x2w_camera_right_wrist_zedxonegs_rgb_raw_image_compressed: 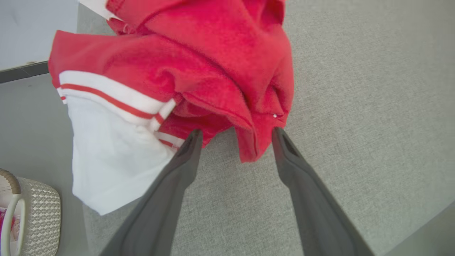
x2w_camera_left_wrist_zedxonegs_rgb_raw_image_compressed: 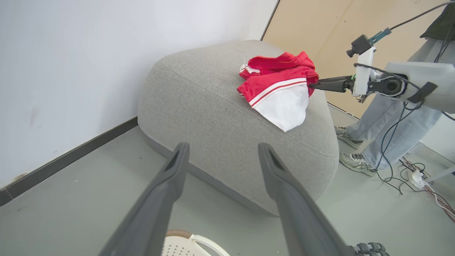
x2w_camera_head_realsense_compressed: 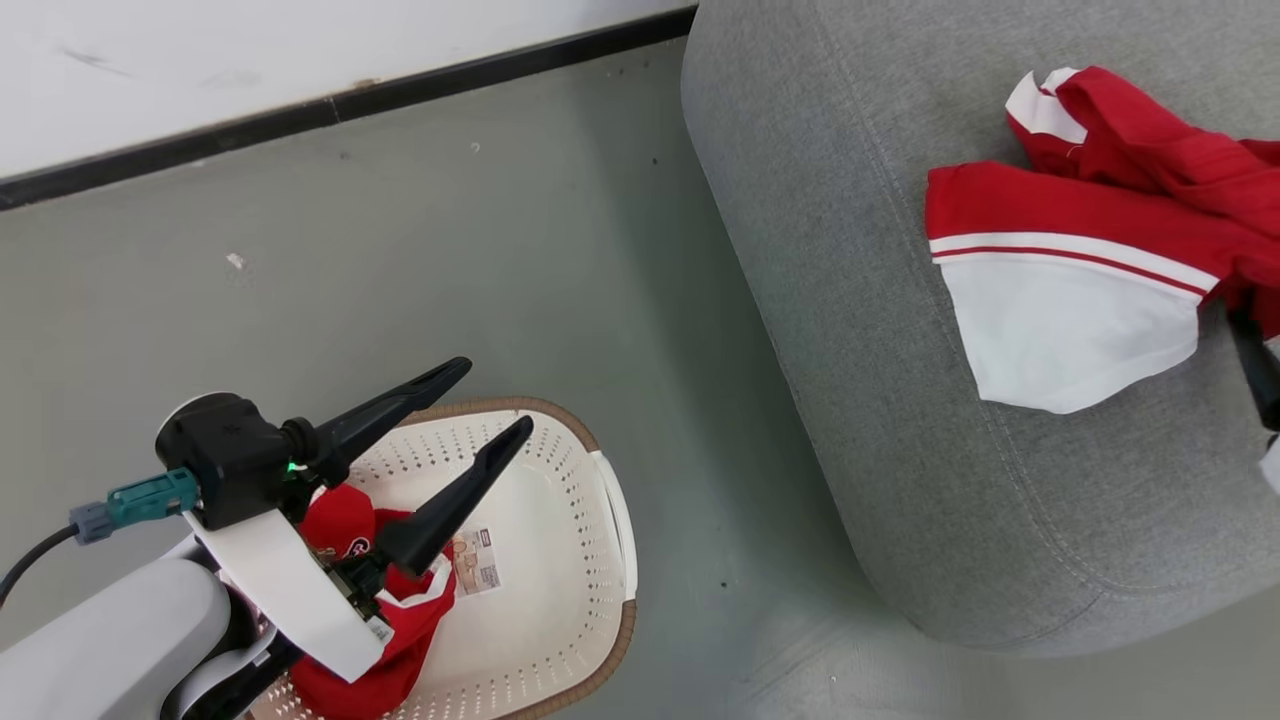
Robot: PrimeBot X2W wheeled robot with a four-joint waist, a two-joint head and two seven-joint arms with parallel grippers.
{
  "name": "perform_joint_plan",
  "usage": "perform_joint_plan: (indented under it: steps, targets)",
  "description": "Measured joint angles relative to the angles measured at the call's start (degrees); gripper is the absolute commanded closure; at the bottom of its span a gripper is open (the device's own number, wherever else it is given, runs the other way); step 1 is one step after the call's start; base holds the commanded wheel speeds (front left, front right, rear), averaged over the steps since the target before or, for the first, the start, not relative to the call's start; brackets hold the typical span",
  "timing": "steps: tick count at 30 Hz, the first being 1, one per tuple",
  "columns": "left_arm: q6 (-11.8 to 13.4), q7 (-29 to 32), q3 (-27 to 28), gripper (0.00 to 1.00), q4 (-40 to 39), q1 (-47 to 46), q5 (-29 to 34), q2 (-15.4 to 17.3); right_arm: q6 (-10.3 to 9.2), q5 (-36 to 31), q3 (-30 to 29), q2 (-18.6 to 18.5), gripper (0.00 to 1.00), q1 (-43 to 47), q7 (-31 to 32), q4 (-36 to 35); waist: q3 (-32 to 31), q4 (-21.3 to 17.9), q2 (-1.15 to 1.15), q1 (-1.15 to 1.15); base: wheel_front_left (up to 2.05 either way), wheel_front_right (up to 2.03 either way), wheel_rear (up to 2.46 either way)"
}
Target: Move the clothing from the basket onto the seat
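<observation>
A red garment with a white panel and stripe trim lies bunched on top of the grey seat. My right gripper stands open at its edge, a red fold drooping between the fingertips. The left wrist view shows that garment, the seat and the right gripper beside the cloth. More red clothing lies in the cream basket, partly hidden by my left arm. My left gripper hovers open above the basket, holding nothing.
A white wall with black skirting runs behind the grey floor. A person's legs in jeans and sneakers stand beyond the seat, near cables and a power strip. The basket's corner sits on the floor below the seat.
</observation>
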Motion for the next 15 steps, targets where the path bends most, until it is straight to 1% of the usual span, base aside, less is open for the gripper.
perform_joint_plan:
  steps: [8, 15]
  targets:
    - [-0.15, -0.9, 0.81, 0.0, 1.92, 0.37, -1.07, -0.93, 0.0, 1.89, -0.99, -4.69, 0.0, 3.05, 0.25, -4.61, -2.9, -0.49, 0.0, 0.0, 0.0, 0.0, 0.0]
    - [0.05, -1.24, 2.05, 0.0, 3.99, 1.98, -1.58, -1.63, 0.0, 3.57, -1.9, -6.62, 0.0, 3.31, -2.01, -9.15, -6.0, -0.7, 0.0, 0.0, 0.0, 0.0, 0.0]
